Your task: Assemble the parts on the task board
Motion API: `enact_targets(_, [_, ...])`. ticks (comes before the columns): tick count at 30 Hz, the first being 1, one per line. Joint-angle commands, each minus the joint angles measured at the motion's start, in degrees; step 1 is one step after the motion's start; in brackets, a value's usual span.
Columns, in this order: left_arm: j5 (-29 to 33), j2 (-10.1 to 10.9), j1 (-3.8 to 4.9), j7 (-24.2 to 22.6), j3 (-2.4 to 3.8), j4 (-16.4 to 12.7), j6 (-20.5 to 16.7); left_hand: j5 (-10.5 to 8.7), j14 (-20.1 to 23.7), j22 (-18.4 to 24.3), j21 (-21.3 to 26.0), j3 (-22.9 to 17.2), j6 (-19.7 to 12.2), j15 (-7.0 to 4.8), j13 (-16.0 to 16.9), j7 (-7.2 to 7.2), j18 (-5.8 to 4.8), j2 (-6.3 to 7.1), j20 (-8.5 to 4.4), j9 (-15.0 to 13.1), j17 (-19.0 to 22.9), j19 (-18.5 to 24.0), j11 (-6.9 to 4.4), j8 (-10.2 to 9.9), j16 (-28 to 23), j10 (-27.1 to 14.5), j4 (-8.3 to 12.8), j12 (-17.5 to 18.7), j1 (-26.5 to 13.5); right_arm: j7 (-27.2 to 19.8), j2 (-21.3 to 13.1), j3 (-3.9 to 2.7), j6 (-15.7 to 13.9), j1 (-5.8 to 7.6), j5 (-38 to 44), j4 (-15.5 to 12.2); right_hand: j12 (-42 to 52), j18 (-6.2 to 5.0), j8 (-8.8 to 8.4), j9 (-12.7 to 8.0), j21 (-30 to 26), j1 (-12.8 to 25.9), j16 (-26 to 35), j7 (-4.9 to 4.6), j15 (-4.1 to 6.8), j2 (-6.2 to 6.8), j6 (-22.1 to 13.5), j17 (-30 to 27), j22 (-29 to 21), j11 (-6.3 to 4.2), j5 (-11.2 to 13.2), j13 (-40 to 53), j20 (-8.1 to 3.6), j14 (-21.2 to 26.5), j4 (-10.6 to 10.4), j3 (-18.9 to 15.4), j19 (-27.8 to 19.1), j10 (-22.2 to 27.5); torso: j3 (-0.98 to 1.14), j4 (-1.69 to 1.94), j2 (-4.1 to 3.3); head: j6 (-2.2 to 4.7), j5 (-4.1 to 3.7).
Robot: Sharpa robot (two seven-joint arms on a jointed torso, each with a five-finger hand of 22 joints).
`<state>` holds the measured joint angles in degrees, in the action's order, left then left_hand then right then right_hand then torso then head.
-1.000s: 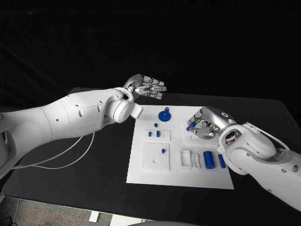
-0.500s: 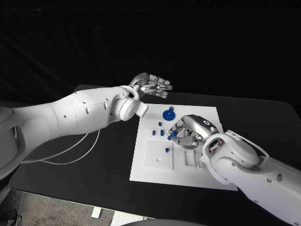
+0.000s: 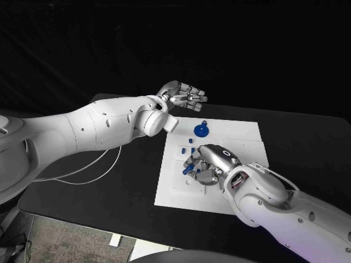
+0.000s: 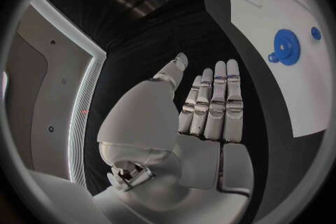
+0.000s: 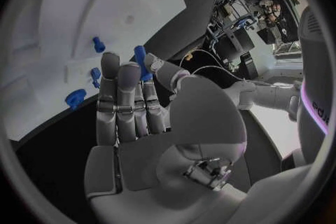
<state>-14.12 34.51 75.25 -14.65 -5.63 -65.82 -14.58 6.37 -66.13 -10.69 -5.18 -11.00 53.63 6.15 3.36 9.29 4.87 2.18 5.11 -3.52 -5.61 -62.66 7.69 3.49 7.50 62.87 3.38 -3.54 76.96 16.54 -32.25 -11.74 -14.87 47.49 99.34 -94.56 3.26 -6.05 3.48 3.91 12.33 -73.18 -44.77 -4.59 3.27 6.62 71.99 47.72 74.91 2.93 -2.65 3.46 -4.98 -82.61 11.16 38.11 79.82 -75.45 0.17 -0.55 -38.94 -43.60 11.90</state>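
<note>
Since a second ago my right hand (image 3: 208, 163) has swung from the right side of the task board (image 3: 247, 131) across to its left half, pinching a small blue part (image 5: 140, 61) between thumb and finger over the left-hand slots. My left hand (image 3: 184, 94) stays flat-fingered and holding nothing, off the board's far left corner near the blue gear (image 3: 201, 130). That pinch looks shallow to me, so the part could twist or drop if I come down crooked, and my knuckles might bump the other blue pegs (image 3: 189, 141) just beside it.
</note>
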Motion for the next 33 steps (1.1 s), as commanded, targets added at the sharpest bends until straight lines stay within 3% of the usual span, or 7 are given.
enact_targets(1, [0.4, -0.1, 0.05, -0.5, 0.06, -0.1, 1.1, -0.40, -0.1, -0.1, -0.3, 0.1, 0.2, 0.06, 0.1, -0.04, -0.75, -0.62, 0.06, 0.0, -0.1, 0.2, 0.08, 0.1, 0.3, 0.2, -0.1, 0.1, -0.1, -1.0, 0.0, 0.95, 0.6, -0.09, 2.4, 0.0, 0.2, -0.76, 0.19, 0.1, 0.2, 0.0, 0.4, -0.09, 0.37, -0.50, 0.4, 0.0, 1.2, -1.34, -0.1, 0.1, 0.07, -0.2, 0.4, 0.1, -0.5, -1.7, 0.02, -0.07, 0.02, -0.40, 0.20])
enact_targets(5, [0.4, 0.0, 0.05, -0.4, 0.06, -0.3, 1.2, -0.40, -0.1, -0.1, -0.3, 0.1, 0.2, 0.06, 0.1, -0.04, -0.75, -0.62, 0.06, 0.0, -0.1, 0.2, 0.08, 0.1, 0.3, 0.2, -0.1, 0.1, -0.1, -0.9, 0.2, 2.27, 0.5, -0.12, 3.7, 0.3, 0.2, -0.76, 0.20, 0.1, 0.2, 0.0, 0.3, -0.08, 0.36, -0.51, 0.4, 0.0, 1.2, -1.35, -0.1, 0.1, 0.07, -0.2, 0.4, 0.1, -0.5, -1.8, 0.05, 0.06, 0.03, -0.61, 0.24])
enact_targets(10, [0.3, 0.1, 0.05, -0.3, 0.05, -0.3, 1.2, -0.39, -0.1, -0.1, -0.3, 0.1, 0.2, 0.05, 0.1, -0.03, -0.75, -0.58, 0.05, 0.0, -0.1, 0.2, 0.08, 0.1, 0.3, 0.1, 0.1, 0.2, 0.0, 0.0, 0.4, 3.02, 0.9, -0.21, 4.5, 0.4, 0.2, -0.78, 0.19, 0.1, 0.3, 0.1, 0.4, -0.06, 0.36, -0.52, 0.5, 0.0, 1.2, -1.37, -0.1, 0.1, 0.07, -0.3, 0.5, 0.1, -0.5, -1.8, 0.07, 0.14, 0.03, -0.83, 0.47])
enact_targets(15, [0.3, 0.1, 0.05, -0.3, 0.05, -0.4, 1.3, -0.39, -0.1, -0.1, -0.3, 0.1, 0.2, 0.05, 0.1, -0.03, -0.75, -0.58, 0.05, 0.0, -0.1, 0.2, 0.08, 0.1, 0.3, 0.1, 0.1, 0.2, 0.0, 0.6, 0.2, 3.29, 1.6, -0.33, 5.1, 0.5, 0.2, -0.79, 0.19, 0.1, 0.3, 0.1, 0.4, -0.06, 0.37, -0.53, 0.5, 0.0, 1.2, -1.37, -0.1, 0.1, 0.07, -0.3, 0.6, 0.2, -0.5, -1.8, -0.02, -0.02, 0.05, -1.00, 0.72])
enact_targets(22, [0.3, 0.1, 0.05, -0.2, 0.05, -0.4, 1.5, -0.39, -0.1, -0.1, -0.3, 0.1, 0.2, 0.05, 0.1, -0.03, -0.75, -0.58, 0.05, 0.0, -0.1, 0.2, 0.08, 0.1, 0.3, 0.1, 0.1, 0.2, 0.0, 1.0, 0.1, 3.54, 1.8, -0.55, 7.1, 0.6, 0.2, -0.82, 0.19, 0.1, 0.4, 0.2, 0.4, -0.07, 0.34, -0.41, 0.5, 0.0, 1.2, -1.35, -0.2, 0.1, 0.11, -0.2, 0.8, 0.3, -0.6, -1.8, 0.14, 0.02, -0.01, -1.26, 1.09])
enact_targets(27, [0.3, 0.1, 0.05, -0.1, 0.05, -0.4, 1.6, -0.43, -0.1, 0.0, -0.2, 0.1, 0.3, 0.06, 0.1, -0.04, -0.76, -0.65, 0.07, 0.0, -0.1, 0.2, 0.07, 0.1, 0.3, 0.2, 0.2, 0.2, -0.1, 1.3, 0.0, 3.58, 0.9, -0.63, 8.9, 0.6, 0.2, -0.89, 0.18, 0.1, 0.6, 0.1, 0.3, -0.04, 0.35, -0.32, 0.6, 0.0, 1.3, -1.36, -0.2, 0.1, 0.12, -0.2, 0.9, 0.6, -0.6, -1.9, 0.10, 0.11, -0.01, -1.28, 1.14])
enact_targets(33, [0.2, 0.2, 0.05, -0.1, 0.05, -0.4, 1.6, -0.43, -0.1, 0.0, -0.2, 0.1, 0.3, 0.06, 0.1, -0.04, -0.76, -0.65, 0.07, 0.0, -0.1, 0.2, 0.07, 0.1, 0.3, 0.2, 0.2, 0.2, -0.1, 1.5, -0.2, 3.59, 0.7, -0.68, 10.2, 0.6, 0.2, -0.93, 0.19, 0.1, 0.8, 0.2, 0.3, -0.02, 0.35, -0.17, 0.7, 0.0, 1.3, -1.37, -0.2, 0.1, 0.11, -0.2, 0.9, 0.8, -0.7, -2.0, 0.11, -0.05, 0.01, -1.46, 1.31])
